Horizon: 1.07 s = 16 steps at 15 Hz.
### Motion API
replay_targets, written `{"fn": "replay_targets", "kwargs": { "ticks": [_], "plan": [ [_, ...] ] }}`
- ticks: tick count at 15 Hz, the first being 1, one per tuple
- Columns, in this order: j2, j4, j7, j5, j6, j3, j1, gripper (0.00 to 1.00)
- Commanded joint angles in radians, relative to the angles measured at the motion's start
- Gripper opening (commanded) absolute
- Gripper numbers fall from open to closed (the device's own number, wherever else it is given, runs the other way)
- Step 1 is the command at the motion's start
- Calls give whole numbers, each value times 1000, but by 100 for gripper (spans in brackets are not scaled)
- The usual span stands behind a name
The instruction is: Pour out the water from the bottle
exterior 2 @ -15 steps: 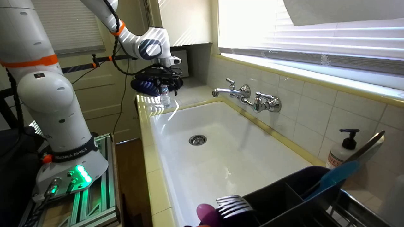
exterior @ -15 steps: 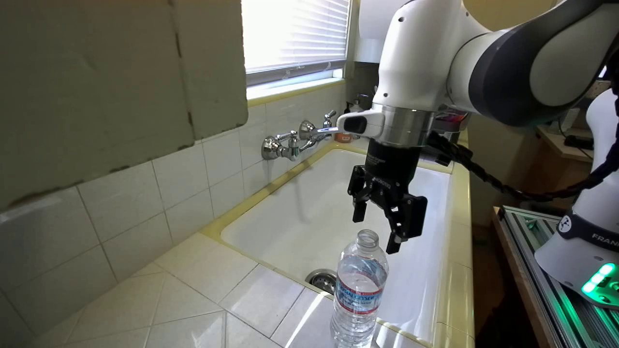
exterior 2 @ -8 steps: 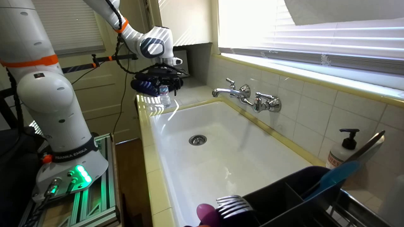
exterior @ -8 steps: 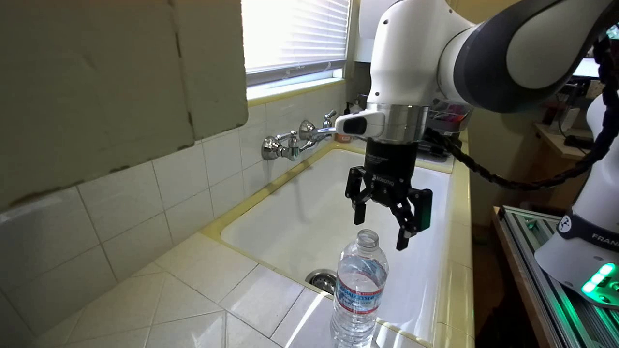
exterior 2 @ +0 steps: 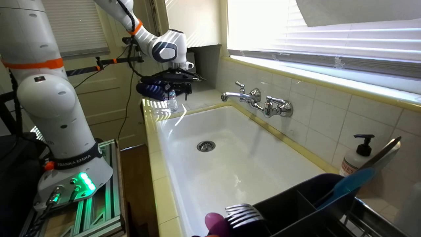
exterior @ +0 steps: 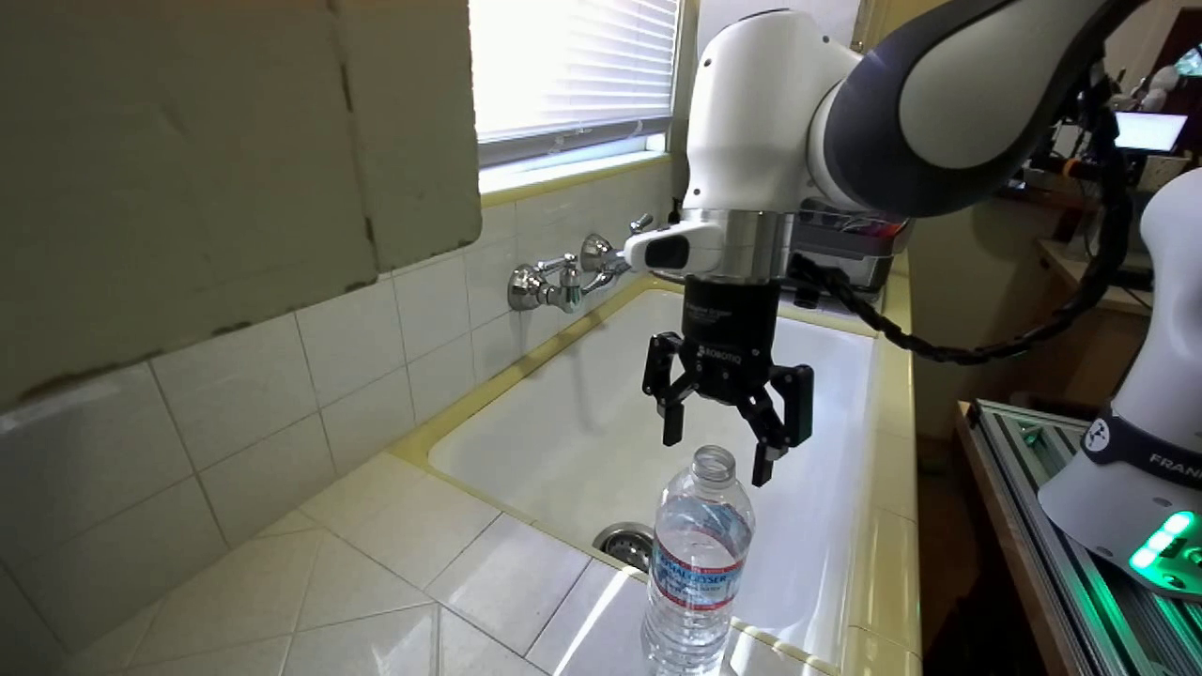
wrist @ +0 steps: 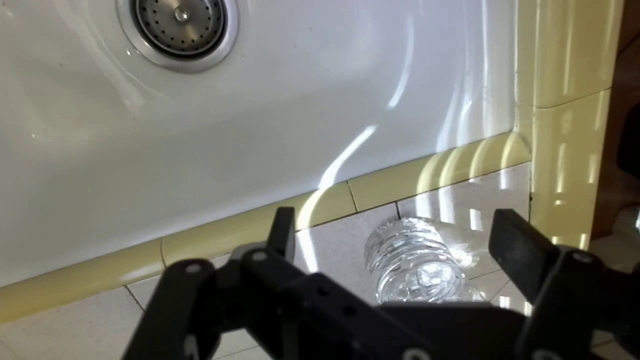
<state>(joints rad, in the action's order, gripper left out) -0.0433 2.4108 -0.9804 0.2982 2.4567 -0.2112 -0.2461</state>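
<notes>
The clear bottle (exterior: 697, 573) stands upright on the tiled counter beside the sink, with a blue-and-white label and red edging. Its neck is open, with no cap on it. It also shows in an exterior view (exterior 2: 172, 104) and, from above, in the wrist view (wrist: 415, 262), where the gripper hides its upper part. The water inside is hard to make out. My gripper (exterior: 717, 461) is open and empty, pointing down. Its fingertips are spread wide, near the height of the bottle's mouth. In the wrist view the jaws (wrist: 394, 220) appear on either side of the bottle, not touching it.
The white sink (exterior 2: 230, 174) has a drain (wrist: 181, 22) and a yellow tile rim (wrist: 225, 227). A wall faucet (exterior 2: 240, 95) stands over it. A black cutlery holder (exterior 2: 296, 204) and a soap bottle (exterior 2: 357, 158) are at its far end. A dark blue object (exterior 2: 151, 91) lies behind the bottle.
The arm and gripper have shifted left in an exterior view and right in the other exterior view. The gripper has turned and hangs straighter. The jaws stay open; the bottle has not moved.
</notes>
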Motion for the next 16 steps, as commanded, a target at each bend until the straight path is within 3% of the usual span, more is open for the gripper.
{"fn": "replay_targets", "kwargs": {
  "ticks": [1,4,5,11,16],
  "plan": [
    [-60,-62,-123,56,-52,-18,25,100],
    [-81,-90,-179,70,-85,-29,38,100],
    [-57,-58,-118,33,-41,-27,32,100],
    [-61,-64,-122,33,-44,-31,37,100],
    [-42,-59,-341,96,-44,-59,47,100]
  ]
}}
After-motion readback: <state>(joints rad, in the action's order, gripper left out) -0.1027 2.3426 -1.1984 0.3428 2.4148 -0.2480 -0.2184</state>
